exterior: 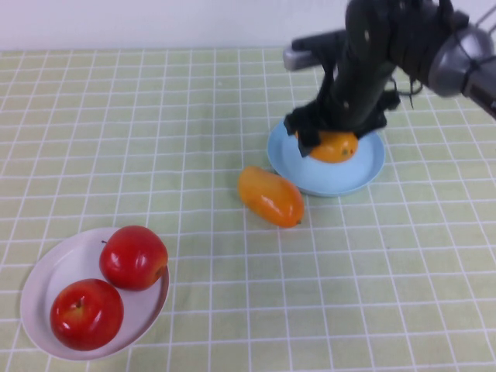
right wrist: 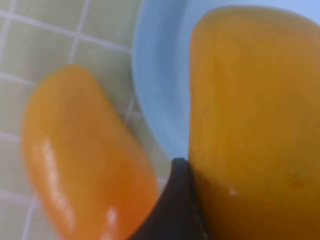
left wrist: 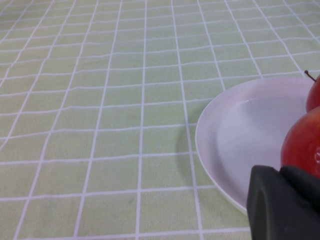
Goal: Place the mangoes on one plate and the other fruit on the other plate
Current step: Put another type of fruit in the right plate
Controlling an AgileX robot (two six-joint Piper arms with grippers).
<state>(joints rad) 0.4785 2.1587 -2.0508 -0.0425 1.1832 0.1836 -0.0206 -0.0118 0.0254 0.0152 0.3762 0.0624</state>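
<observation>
I see both red apples (exterior: pixel 108 287) on the white plate (exterior: pixel 43 271) at lower left; one mango (exterior: pixel 335 147) is held above the blue plate (exterior: pixel 364 167) at upper right, the right gripper (exterior: pixel 329 128) clamped on it; the second mango (exterior: pixel 270 195) rests on the checked cloth (exterior: pixel 155 139) just beside that plate; the left gripper (left wrist: pixel 285 205) hovers by the white plate, grip I cannot tell.

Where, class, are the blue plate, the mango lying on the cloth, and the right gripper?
Blue plate (exterior: pixel 364 172): high view, bare front rim.
Mango on the cloth (exterior: pixel 270 196): high view, middle of its skin.
Right gripper (exterior: pixel 325 132): high view, over the blue plate, at the other mango (exterior: pixel 335 147).
</observation>
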